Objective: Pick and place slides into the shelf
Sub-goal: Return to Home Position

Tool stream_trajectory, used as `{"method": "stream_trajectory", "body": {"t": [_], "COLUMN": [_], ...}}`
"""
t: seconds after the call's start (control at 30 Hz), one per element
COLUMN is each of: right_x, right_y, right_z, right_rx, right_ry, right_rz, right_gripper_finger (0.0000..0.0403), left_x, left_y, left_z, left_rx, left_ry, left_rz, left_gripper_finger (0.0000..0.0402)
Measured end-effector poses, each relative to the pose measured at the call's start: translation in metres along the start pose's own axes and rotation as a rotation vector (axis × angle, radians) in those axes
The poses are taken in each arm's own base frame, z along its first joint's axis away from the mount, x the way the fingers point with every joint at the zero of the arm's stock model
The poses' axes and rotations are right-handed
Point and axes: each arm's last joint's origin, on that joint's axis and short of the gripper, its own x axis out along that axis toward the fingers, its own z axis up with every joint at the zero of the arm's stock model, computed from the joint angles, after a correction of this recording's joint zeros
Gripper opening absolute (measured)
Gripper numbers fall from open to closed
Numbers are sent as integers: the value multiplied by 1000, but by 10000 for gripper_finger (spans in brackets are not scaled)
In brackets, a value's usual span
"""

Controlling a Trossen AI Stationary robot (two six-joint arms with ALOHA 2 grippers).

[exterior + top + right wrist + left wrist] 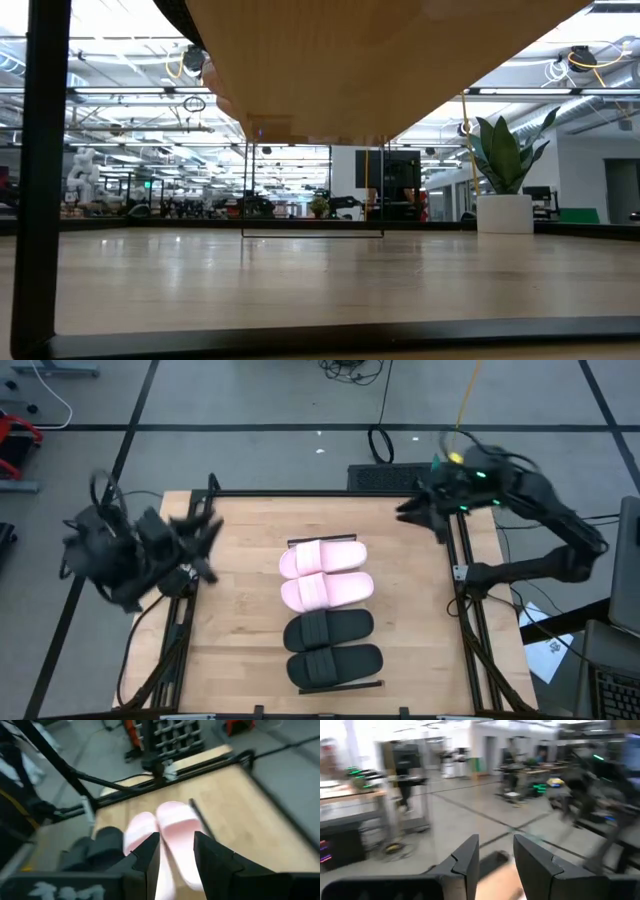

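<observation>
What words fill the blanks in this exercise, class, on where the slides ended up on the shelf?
1. The shelf carries ____ slides in one row.
2. Beside the black slides lies a pair coloured ____.
3. The right arm reaches to the far right corner of the table, and its jaws hold ____.

Missing words: four; pink; nothing.

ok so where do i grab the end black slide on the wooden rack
Probably grip the matte black end slide sandal by its wide strap, coming straight down from above: the strap is the raised part, and its black twin lies close along one long side.
</observation>
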Motion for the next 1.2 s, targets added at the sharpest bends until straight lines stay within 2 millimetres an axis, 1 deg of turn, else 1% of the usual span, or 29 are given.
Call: {"method": "stream_trajectory", "body": {"t": [0.07, 0.13, 0.2, 0.27, 0.37, 0.47, 0.57, 0.67, 0.77, 0.87, 0.93, 1.03, 1.1, 1.2], "right_x": [-18, -31, -38, -40, -30, -10, 9, 18, 26, 35, 41, 46, 46, 46], "right_y": [10, 19, 24, 27, 27, 27, 27, 30, 32, 33, 34, 37, 37, 35], "right_z": [-7, -13, -21, -33, -58, -91, -122, -145, -170, -194, -206, -215, -216, -215], "right_rx": [-36, -26, 8, 59, 71, 80, 99, 111, 133, 174, 170, 138, 117, 71], "right_ry": [-19, -33, -43, -39, 3, 29, -37, -158, -199, -211, -250, -306, -329, -359], "right_rz": [-31, -32, -13, 17, 90, 211, 345, 491, 611, 621, 588, 540, 522, 486], "right_gripper_finger": [109, 109, 109, 109, 109, 109, 109, 109, 109, 109, 109, 109, 109, 109], "left_x": [-9, -14, -16, -15, -14, -17, -22, -30, -41, -53, -61, -73, -79, -83], "left_y": [-8, -17, -26, -34, -40, -43, -46, -48, -48, -49, -49, -48, -44, -36], "left_z": [-16, -34, -52, -72, -98, -117, -130, -138, -148, -160, -172, -187, -195, -208], "left_rx": [-6, -44, -91, -145, -225, -316, -373, -421, -460, -489, -492, -525, -533, -463], "left_ry": [-4, 2, 33, 62, 95, 133, 198, 263, 314, 346, 360, 387, 394, 361], "left_rz": [-94, -232, -326, -326, -307, -323, -407, -488, -541, -554, -555, -559, -561, -541], "left_gripper_finger": [120, 120, 120, 120, 120, 120, 120, 120, 120, 120, 120, 120, 120, 120]}}
